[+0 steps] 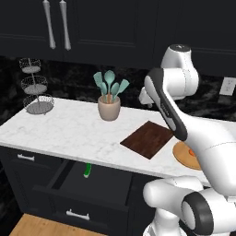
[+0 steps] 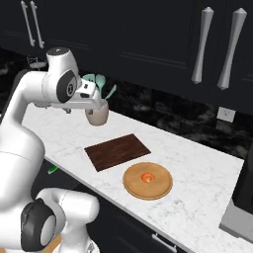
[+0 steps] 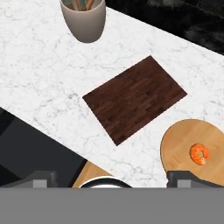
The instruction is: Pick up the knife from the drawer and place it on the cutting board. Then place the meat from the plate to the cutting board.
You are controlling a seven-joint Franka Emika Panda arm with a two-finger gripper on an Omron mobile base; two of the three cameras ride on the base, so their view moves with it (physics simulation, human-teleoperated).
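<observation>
The knife [image 1: 87, 170] with its green handle lies in the open black drawer [image 1: 94, 186] below the counter; its handle tip also peeks out past my arm as the knife [image 2: 52, 169]. The dark cutting board [image 1: 148, 138] [image 2: 117, 151] [image 3: 134, 99] lies bare on the marble. To its right, the tan plate [image 2: 159, 190] [image 3: 181, 144] carries the small orange meat [image 2: 147, 177] [image 3: 199, 154]. My gripper [image 3: 111, 178] hangs high above the counter's front edge, open, with nothing between its fingers. It is well above the board and the drawer.
A beige holder with teal spatulas [image 1: 109, 108] [image 2: 97, 116] stands behind the board. At the far left of the counter is a wire tiered basket [image 1: 36, 87]. Black upper cabinets with silver handles [image 2: 202, 44] hang above.
</observation>
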